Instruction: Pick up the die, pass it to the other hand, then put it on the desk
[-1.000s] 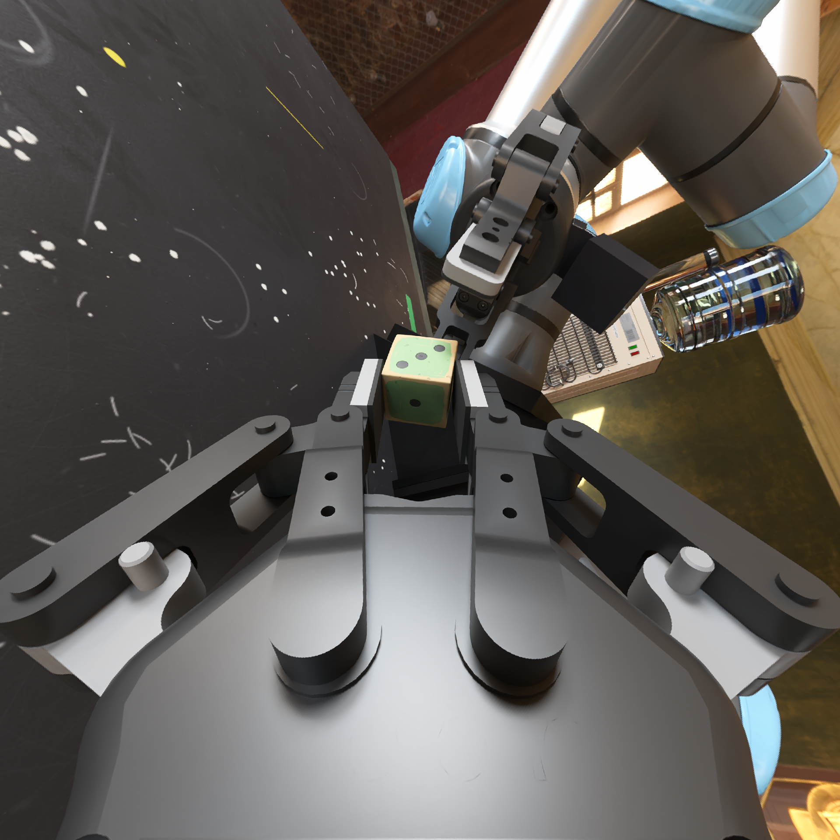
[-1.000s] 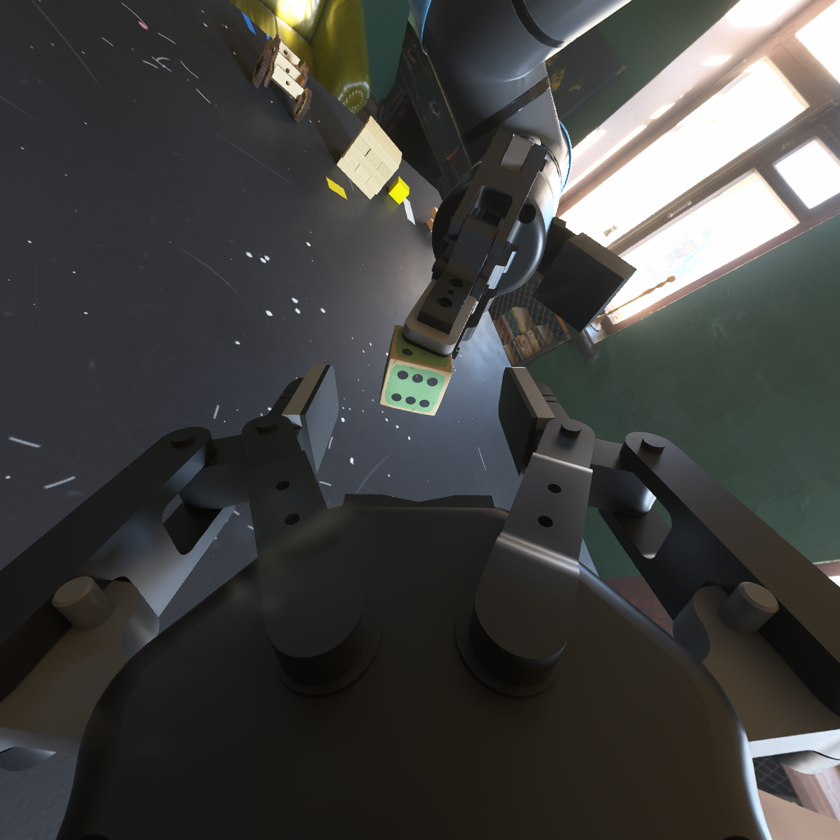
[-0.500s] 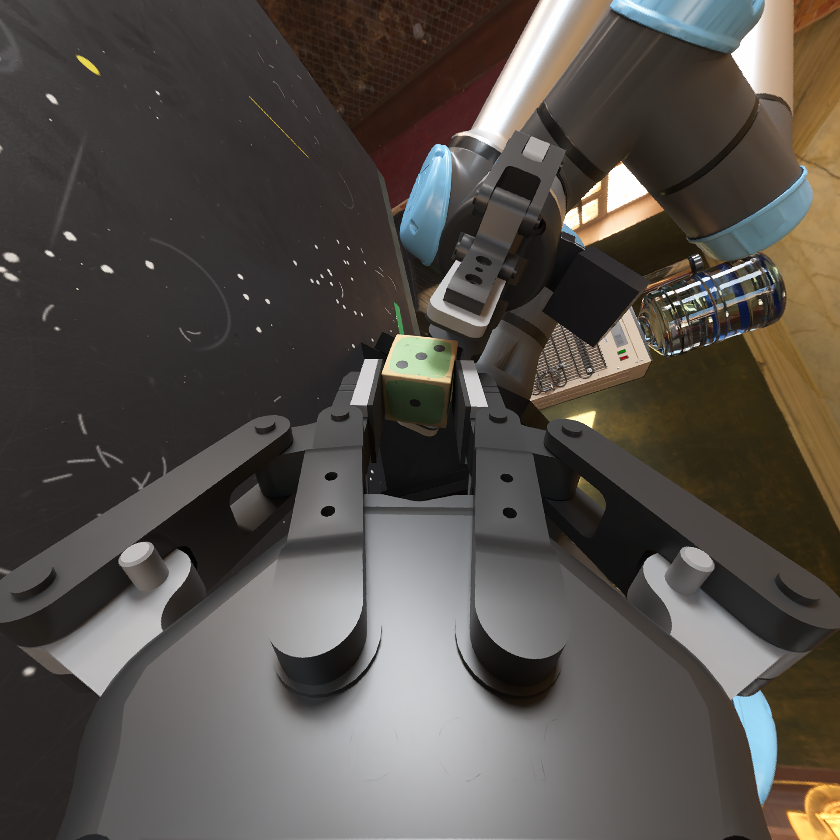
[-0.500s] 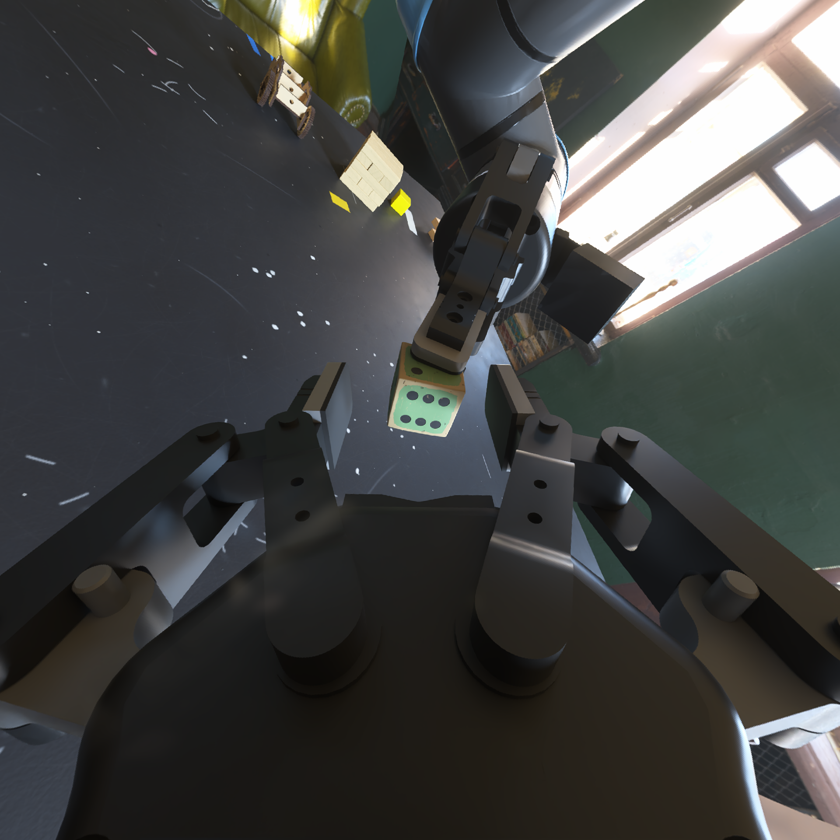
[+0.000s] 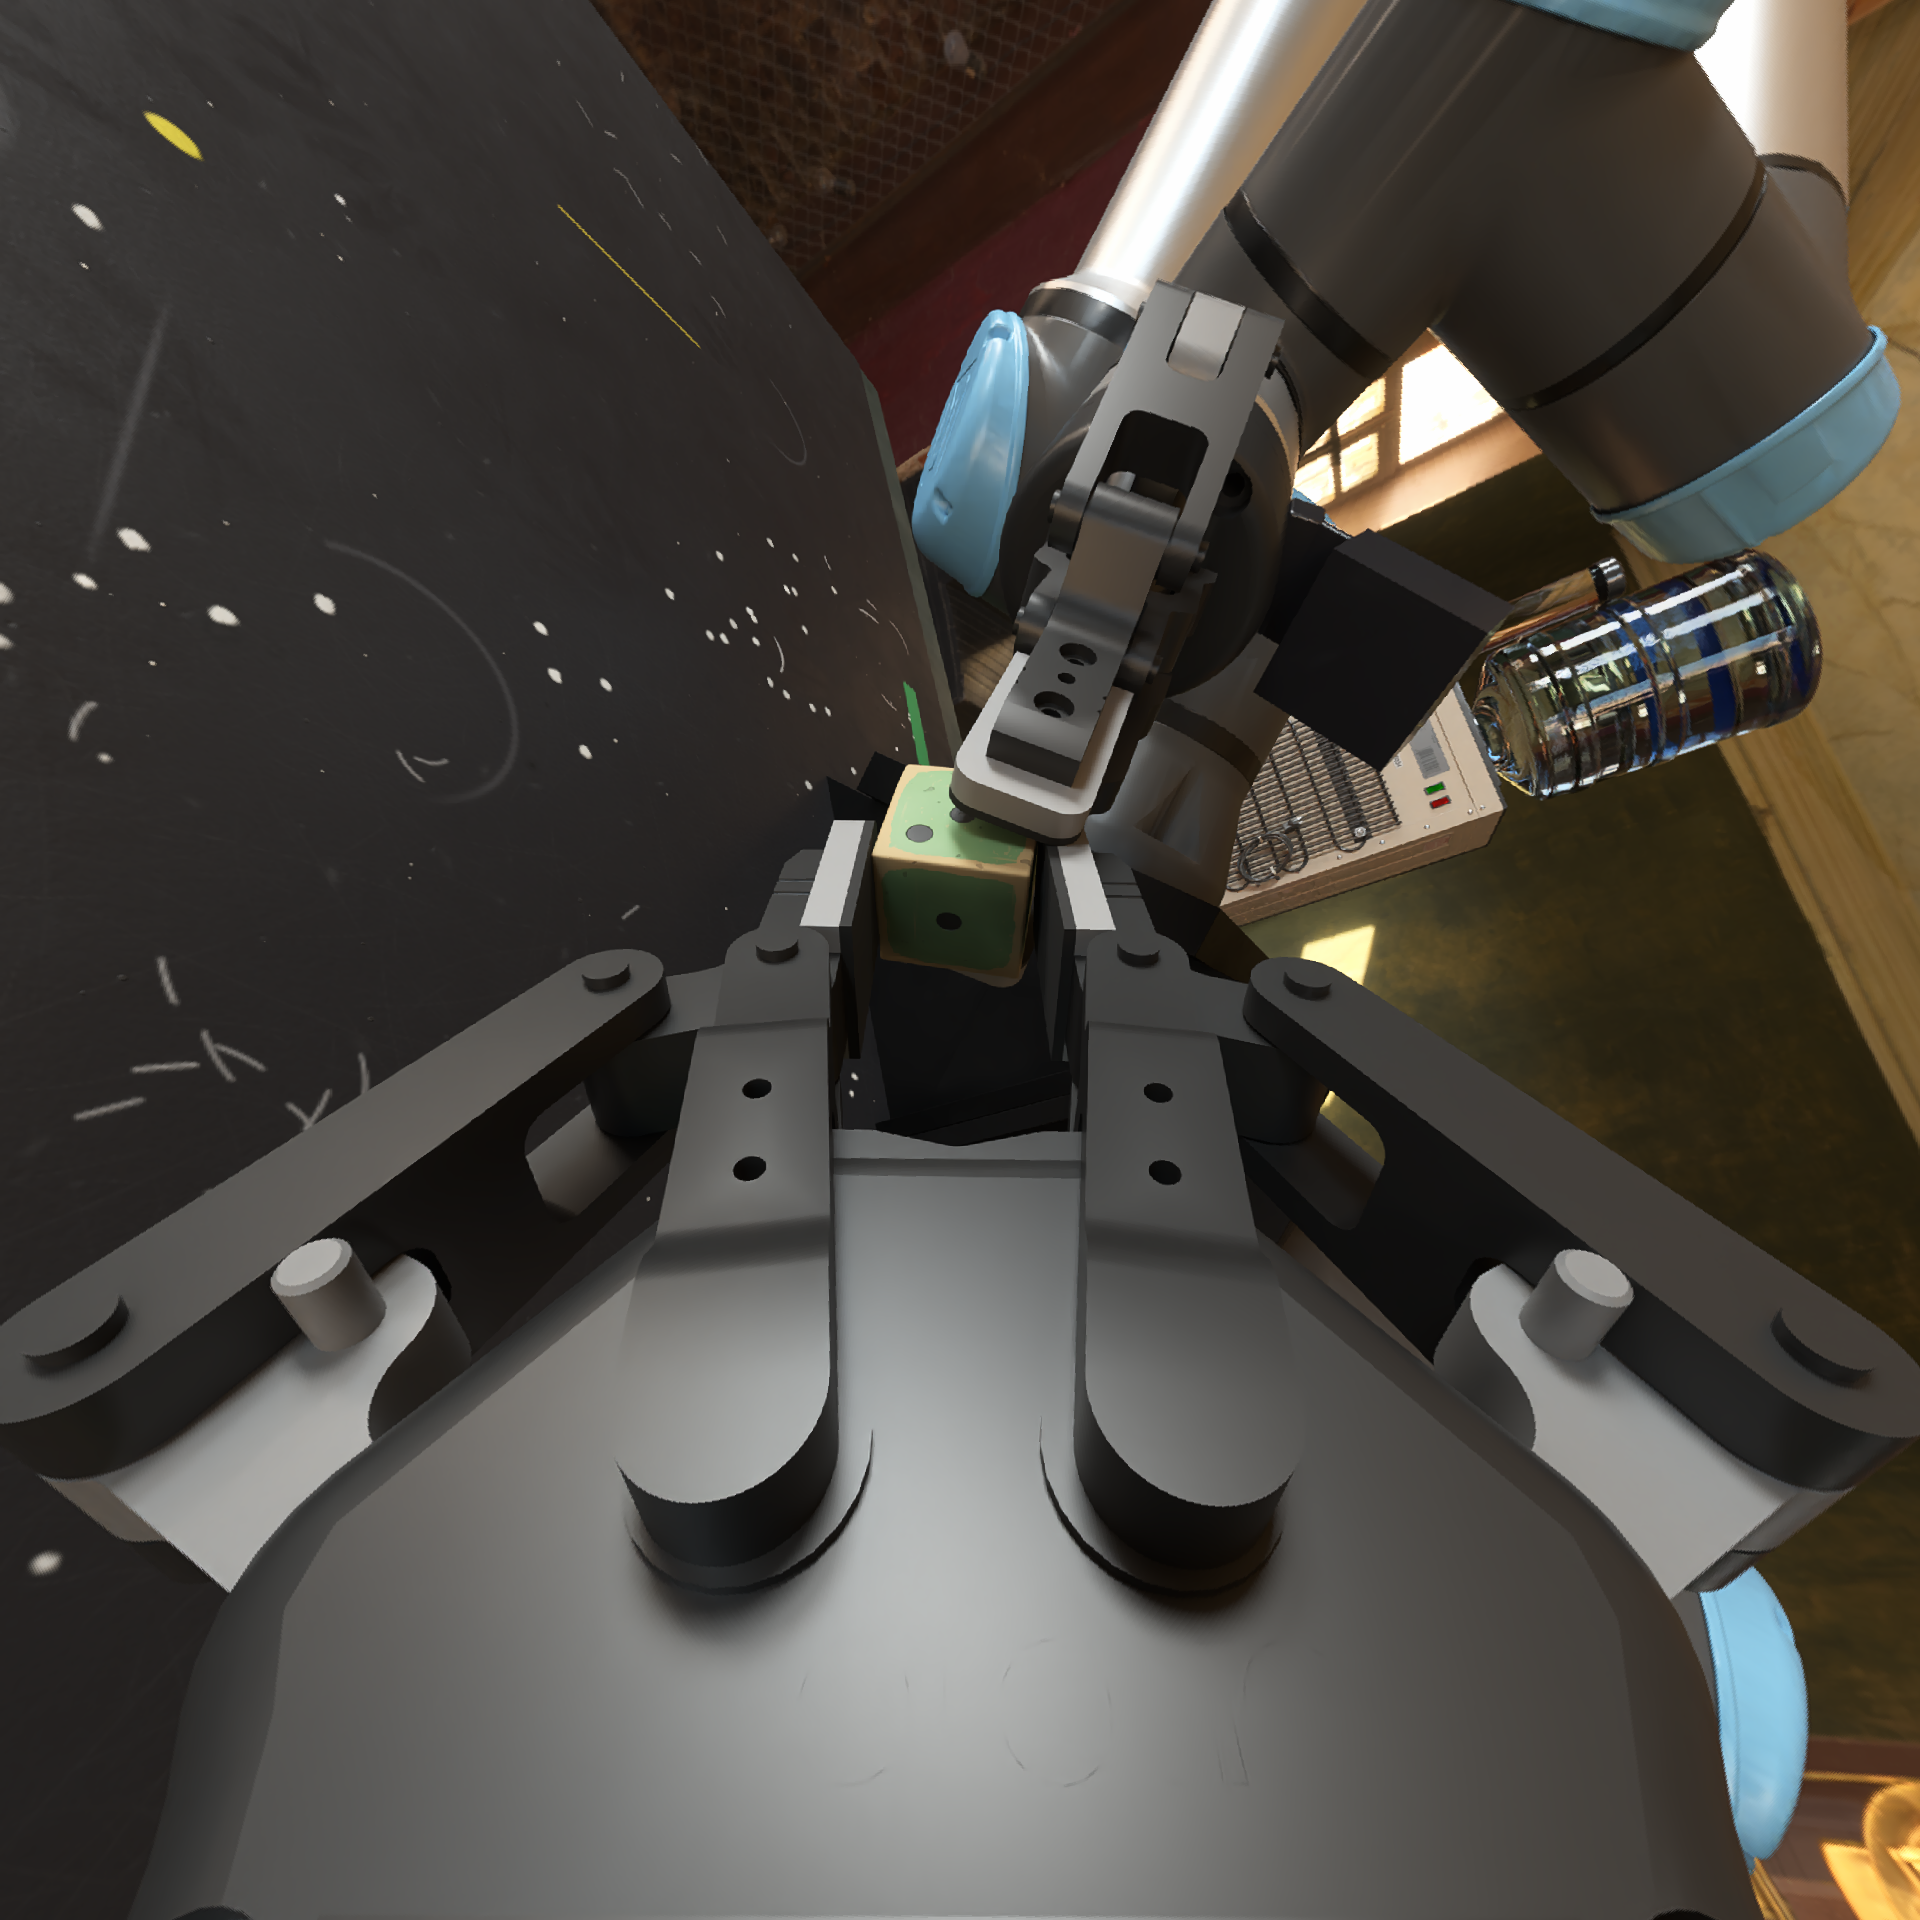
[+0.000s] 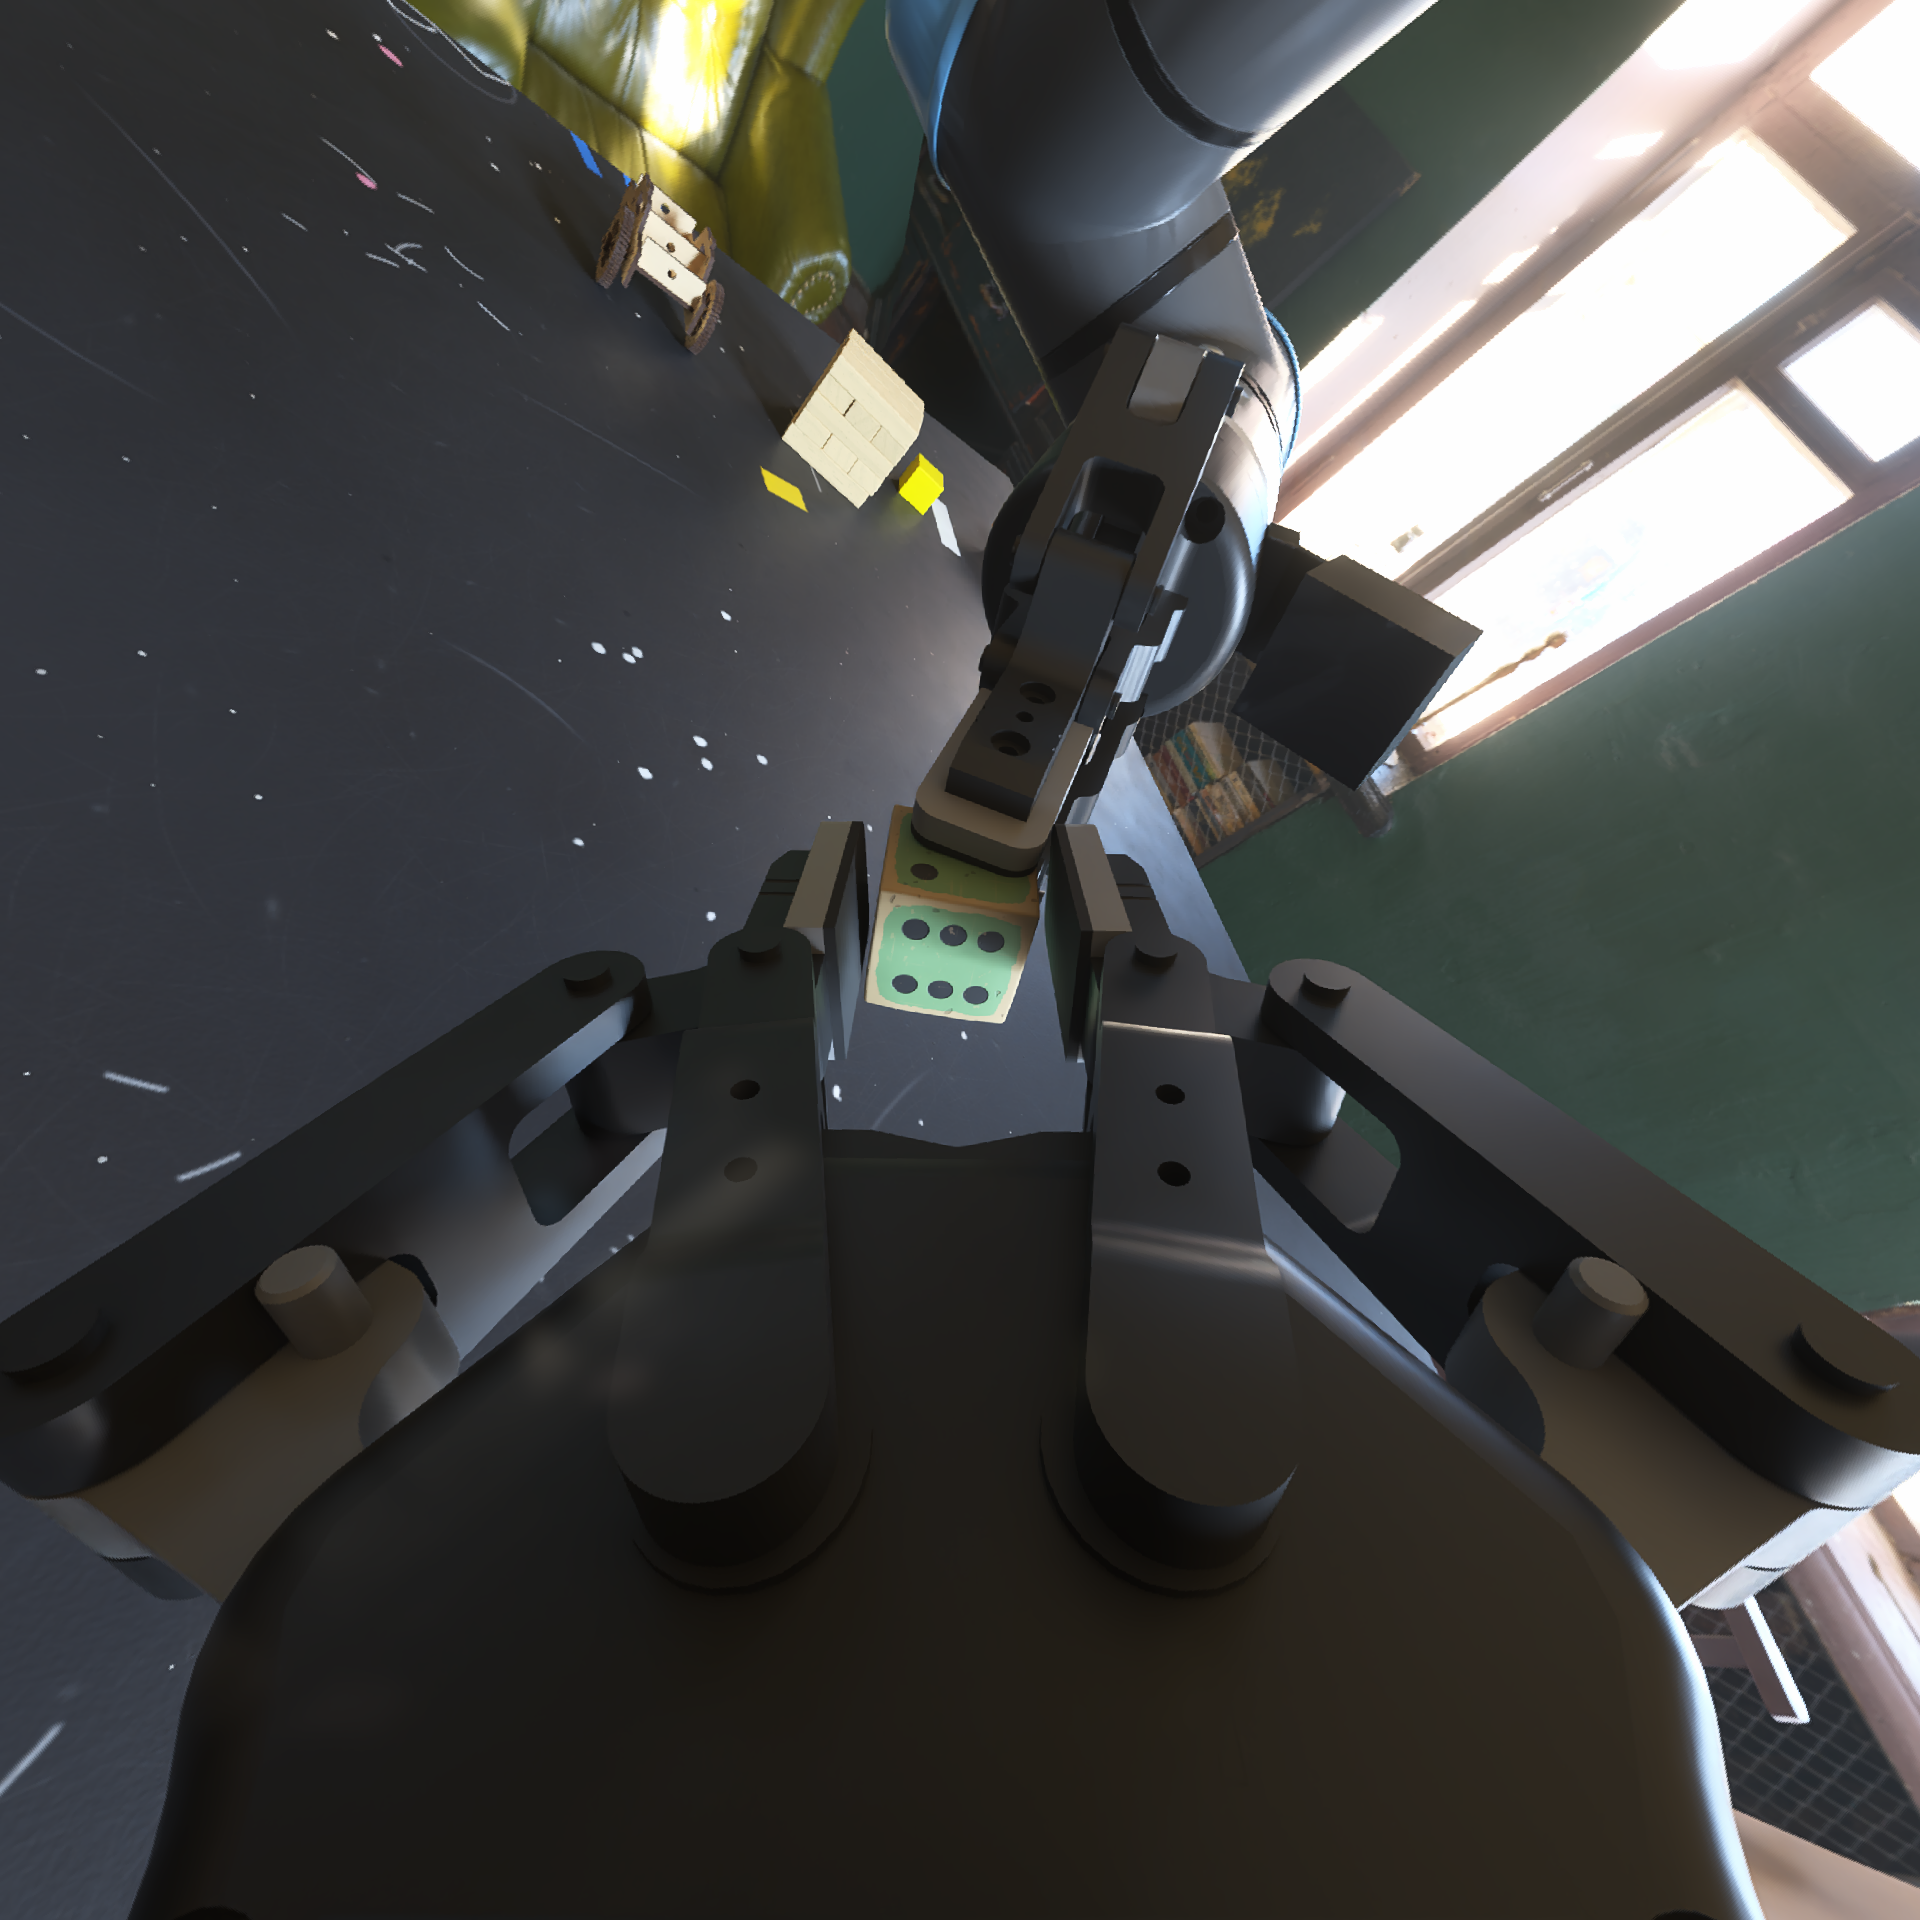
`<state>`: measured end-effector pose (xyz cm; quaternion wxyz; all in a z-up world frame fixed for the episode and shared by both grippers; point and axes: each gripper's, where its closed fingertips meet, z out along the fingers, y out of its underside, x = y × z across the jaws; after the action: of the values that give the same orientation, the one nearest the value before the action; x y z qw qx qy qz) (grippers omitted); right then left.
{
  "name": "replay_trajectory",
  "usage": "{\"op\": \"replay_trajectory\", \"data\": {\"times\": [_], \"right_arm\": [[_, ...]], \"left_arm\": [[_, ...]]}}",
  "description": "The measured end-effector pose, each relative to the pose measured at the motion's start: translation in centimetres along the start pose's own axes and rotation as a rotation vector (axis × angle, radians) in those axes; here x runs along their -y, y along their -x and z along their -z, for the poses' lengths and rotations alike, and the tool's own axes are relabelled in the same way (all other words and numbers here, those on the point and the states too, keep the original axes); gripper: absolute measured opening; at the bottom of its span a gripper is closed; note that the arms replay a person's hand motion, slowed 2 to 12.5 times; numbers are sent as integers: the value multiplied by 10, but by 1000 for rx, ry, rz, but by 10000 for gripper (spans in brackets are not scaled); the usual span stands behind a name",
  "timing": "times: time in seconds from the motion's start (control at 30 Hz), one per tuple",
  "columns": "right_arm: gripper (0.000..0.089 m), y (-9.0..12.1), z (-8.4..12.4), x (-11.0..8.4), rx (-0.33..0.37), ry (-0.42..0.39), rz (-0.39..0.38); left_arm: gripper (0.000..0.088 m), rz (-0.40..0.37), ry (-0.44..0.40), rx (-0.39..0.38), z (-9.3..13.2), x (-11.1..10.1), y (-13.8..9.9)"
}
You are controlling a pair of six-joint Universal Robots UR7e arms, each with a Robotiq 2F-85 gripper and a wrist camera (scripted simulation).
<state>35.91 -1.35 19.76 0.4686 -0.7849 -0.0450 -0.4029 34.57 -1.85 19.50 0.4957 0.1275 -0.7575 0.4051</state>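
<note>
The green die (image 5: 951, 914) with black pips is held in the air above the dark desk (image 5: 364, 520). My left gripper (image 5: 956, 883) is shut on it, one pad on each side. In the right wrist view my right gripper (image 6: 951, 894) has its pads against the die's (image 6: 940, 961) left and right faces, with the six-pip face toward the camera. The two grippers grip it crosswise. A right finger (image 5: 1039, 769) lies over the die's top in the left wrist view. A left finger (image 6: 997, 800) does the same in the right wrist view.
On the desk (image 6: 364, 675) near its far edge stand a stack of wooden blocks (image 6: 854, 421), a small yellow cube (image 6: 921, 484) and a small wooden cart (image 6: 662, 258). A yellow armchair (image 6: 707, 125) is beyond. A clear bottle (image 5: 1652, 675) shows beside the right arm.
My right gripper has moved in around the die and closed its fingers from wide open onto the die's sides. My left gripper has kept its hold throughout.
</note>
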Motion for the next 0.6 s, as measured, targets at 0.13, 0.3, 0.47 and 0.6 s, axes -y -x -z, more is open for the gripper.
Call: {"op": "replay_trajectory", "data": {"times": [0.13,0.3,0.47,0.6], "right_arm": [[302,0,1,1,-1,-10,-12],[293,-1,3,2,2,-23,-33],[285,-1,5,3,5,-32,-50],[280,-2,7,4,3,-37,-54]], "left_arm": [[271,-9,-3,-3,-1,0,-1],[267,-23,-16,-6,-3,1,-3],[262,-41,-29,-5,-4,2,-4],[260,-56,-41,-4,-6,3,-5]]}}
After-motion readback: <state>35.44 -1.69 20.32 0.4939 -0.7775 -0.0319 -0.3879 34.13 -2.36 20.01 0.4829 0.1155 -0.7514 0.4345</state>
